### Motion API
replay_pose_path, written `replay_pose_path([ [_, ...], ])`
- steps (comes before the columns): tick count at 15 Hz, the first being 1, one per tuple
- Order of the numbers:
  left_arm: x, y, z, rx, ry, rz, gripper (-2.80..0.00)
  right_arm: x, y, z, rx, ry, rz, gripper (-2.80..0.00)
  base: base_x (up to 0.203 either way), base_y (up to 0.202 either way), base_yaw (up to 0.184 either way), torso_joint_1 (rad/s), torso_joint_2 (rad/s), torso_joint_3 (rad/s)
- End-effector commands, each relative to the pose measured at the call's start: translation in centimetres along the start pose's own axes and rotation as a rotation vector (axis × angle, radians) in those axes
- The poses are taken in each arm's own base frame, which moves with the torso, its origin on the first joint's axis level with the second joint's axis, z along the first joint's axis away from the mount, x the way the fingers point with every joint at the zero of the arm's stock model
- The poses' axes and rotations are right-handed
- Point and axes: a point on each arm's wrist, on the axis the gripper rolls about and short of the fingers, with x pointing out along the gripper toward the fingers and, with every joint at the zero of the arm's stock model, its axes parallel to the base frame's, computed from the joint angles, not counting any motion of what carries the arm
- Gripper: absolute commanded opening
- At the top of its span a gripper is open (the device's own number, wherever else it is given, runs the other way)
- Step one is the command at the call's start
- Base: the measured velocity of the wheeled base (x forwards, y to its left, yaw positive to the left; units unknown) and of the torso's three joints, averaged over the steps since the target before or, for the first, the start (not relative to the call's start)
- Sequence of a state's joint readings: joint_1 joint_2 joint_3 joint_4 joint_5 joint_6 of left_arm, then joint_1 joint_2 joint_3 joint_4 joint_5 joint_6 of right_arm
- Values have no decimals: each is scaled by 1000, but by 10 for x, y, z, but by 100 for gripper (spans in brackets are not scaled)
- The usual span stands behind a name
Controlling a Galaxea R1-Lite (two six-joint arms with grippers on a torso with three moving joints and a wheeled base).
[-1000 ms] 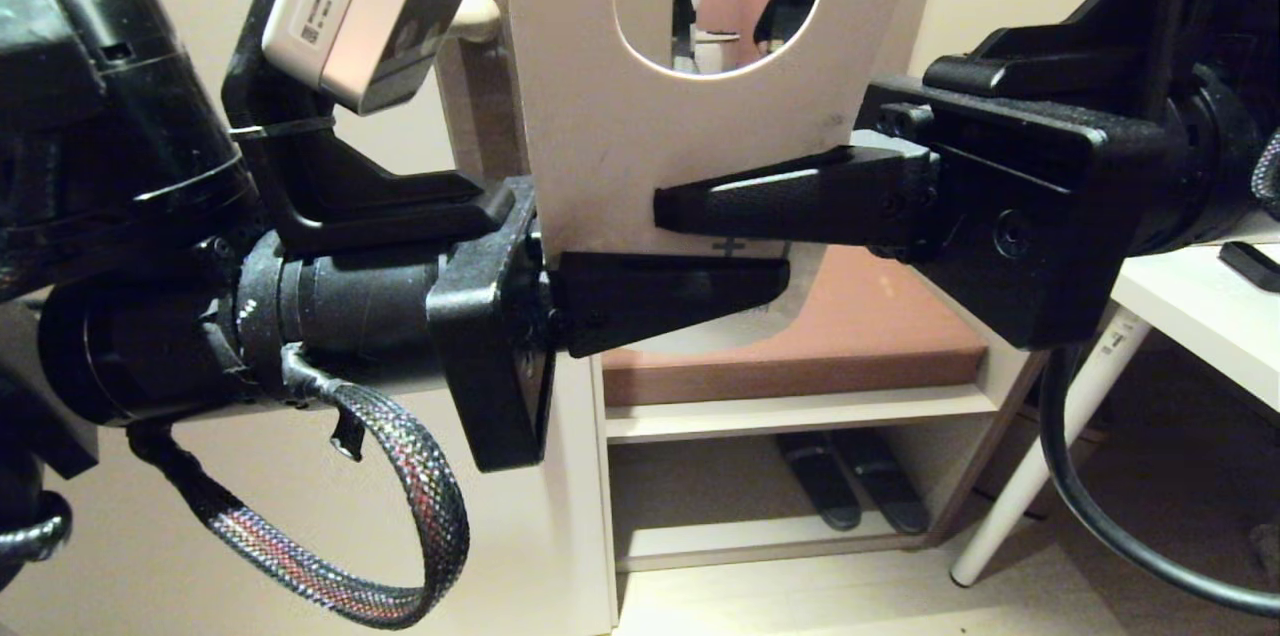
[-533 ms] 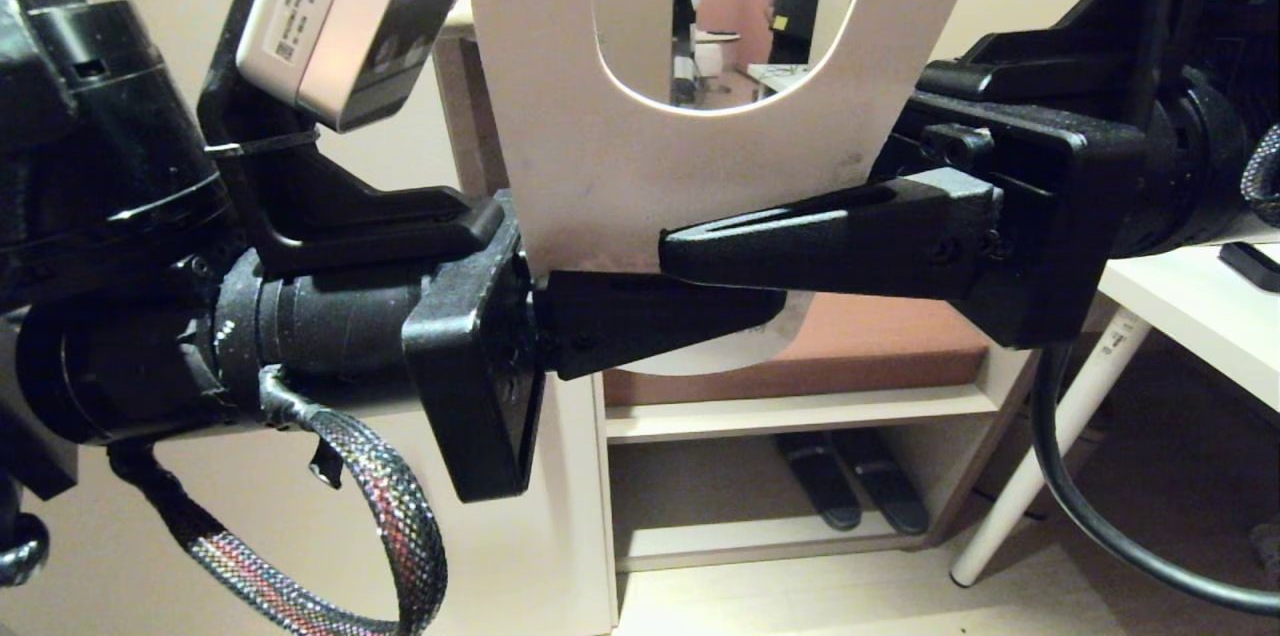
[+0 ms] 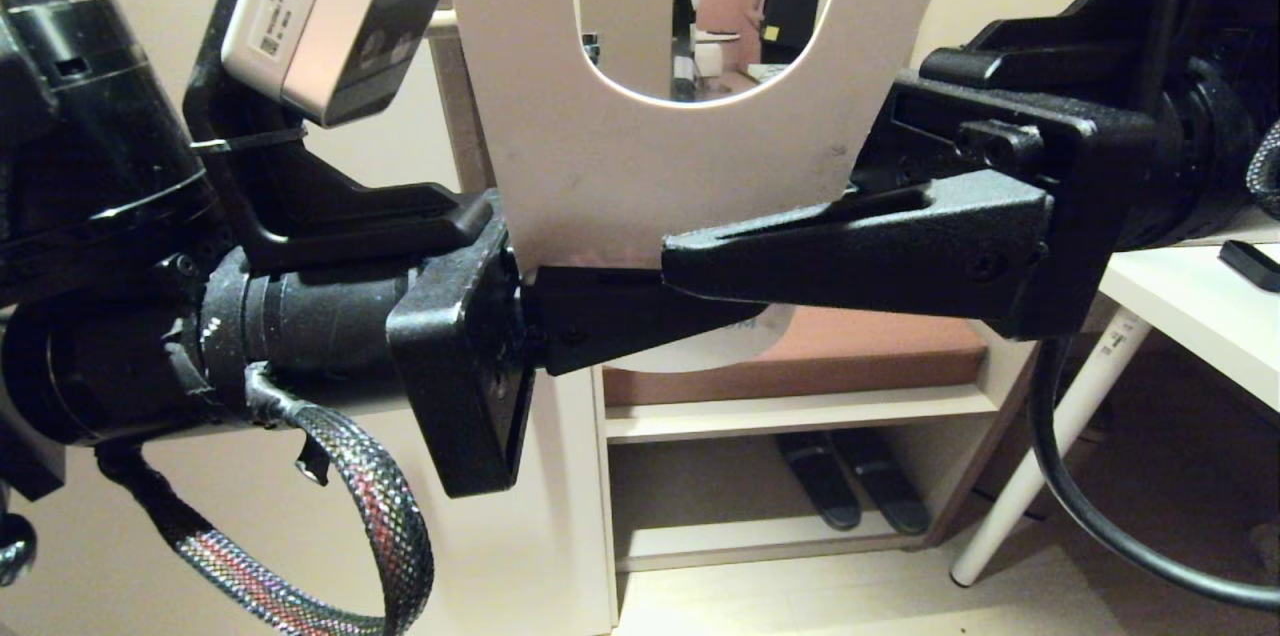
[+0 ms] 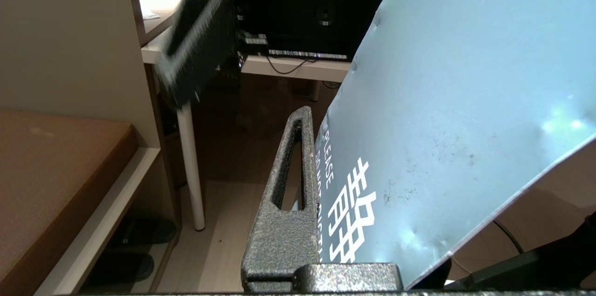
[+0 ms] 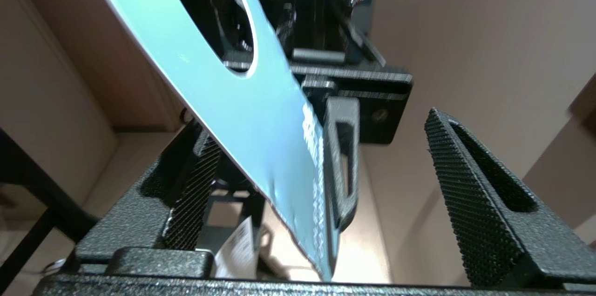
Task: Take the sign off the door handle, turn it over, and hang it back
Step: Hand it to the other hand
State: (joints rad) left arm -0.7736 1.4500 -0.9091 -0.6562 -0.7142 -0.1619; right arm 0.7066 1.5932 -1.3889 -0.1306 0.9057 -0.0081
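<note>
A white open shelf unit (image 3: 800, 411) is standing at the lower centre of the head view, with a flat reddish-brown cushion (image 3: 880, 336) lying on its upper board and a pair of dark slippers (image 3: 850, 486) resting on the lower one. At the right edge, a white round-legged table (image 3: 1180, 296) is carrying a small flat black object (image 3: 1250, 266).

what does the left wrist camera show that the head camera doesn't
Only the left wrist view shows the sign's blue face, with PLEASE and other white print beside the left gripper's finger. Only the head view shows the sign's pale face, the right gripper open around the card, and a person through the hole. Both show the left gripper clamped on the sign's lower end.
</note>
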Motion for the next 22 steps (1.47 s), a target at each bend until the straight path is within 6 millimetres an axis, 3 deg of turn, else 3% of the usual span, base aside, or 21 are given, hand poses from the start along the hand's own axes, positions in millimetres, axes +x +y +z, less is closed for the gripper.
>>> replay_pose_path([
  [1, -1, 1, 0, -1, -1, 1, -280, 1, 0, 0, -20, -16, 6, 0, 0, 0, 0, 0, 0, 0],
  [10, -7, 7, 1, 3, -5, 38, -280, -8, 9, 10, -51, -40, 1, 0, 0, 0, 0, 0, 0, 0],
  [22, -11, 12, 1, 3, -5, 63, -280, -45, 19, 28, -45, -116, -87, 0, 0, 0, 0, 0, 0, 0],
])
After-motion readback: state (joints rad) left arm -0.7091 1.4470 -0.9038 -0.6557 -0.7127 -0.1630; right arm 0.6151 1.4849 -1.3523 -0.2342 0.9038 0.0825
